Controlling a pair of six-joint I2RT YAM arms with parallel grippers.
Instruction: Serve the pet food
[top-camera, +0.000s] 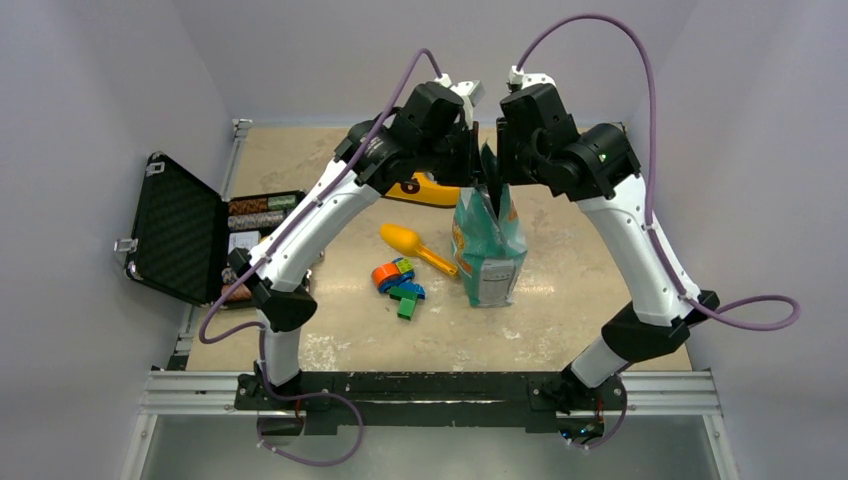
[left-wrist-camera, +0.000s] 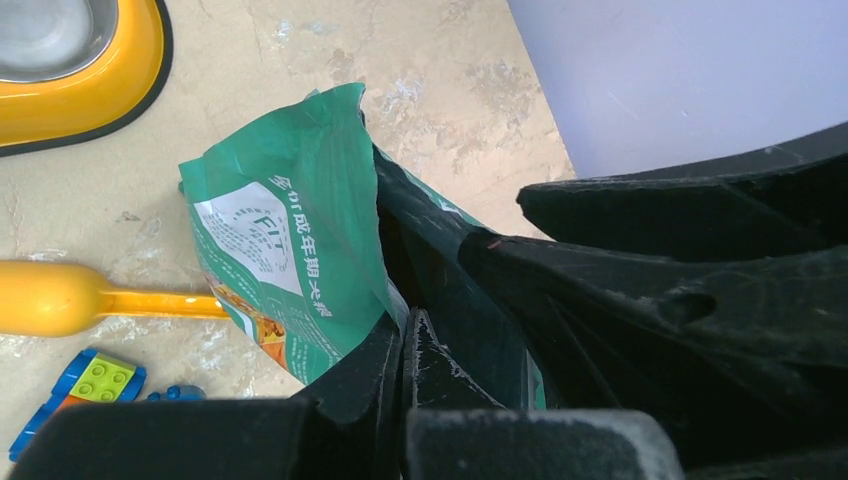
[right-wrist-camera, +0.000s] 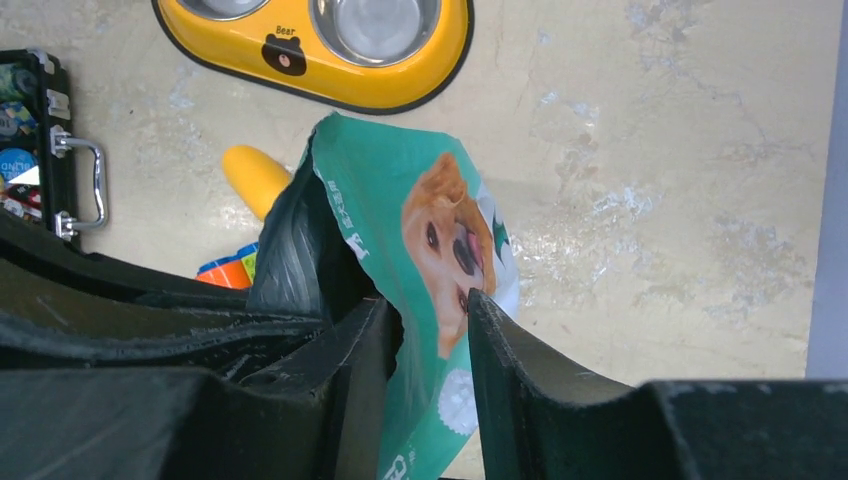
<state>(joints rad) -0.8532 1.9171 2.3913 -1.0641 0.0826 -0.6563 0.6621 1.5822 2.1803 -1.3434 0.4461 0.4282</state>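
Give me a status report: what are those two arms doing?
Left gripper shut on pet food bag rim. Right gripper open, jaws astride the dog-print wall. Bag upright, mouth parted, kibble not visible. Yellow bowl looks empty, nothing blocking it.

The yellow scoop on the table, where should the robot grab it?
Grab the thin handle, coming straight down from above with the jaws across it. The scoop lies flat on the table, so nothing fits under it, and its round end looks too wide to pinch well. The handle's tip points at the bag, so stay near its middle.
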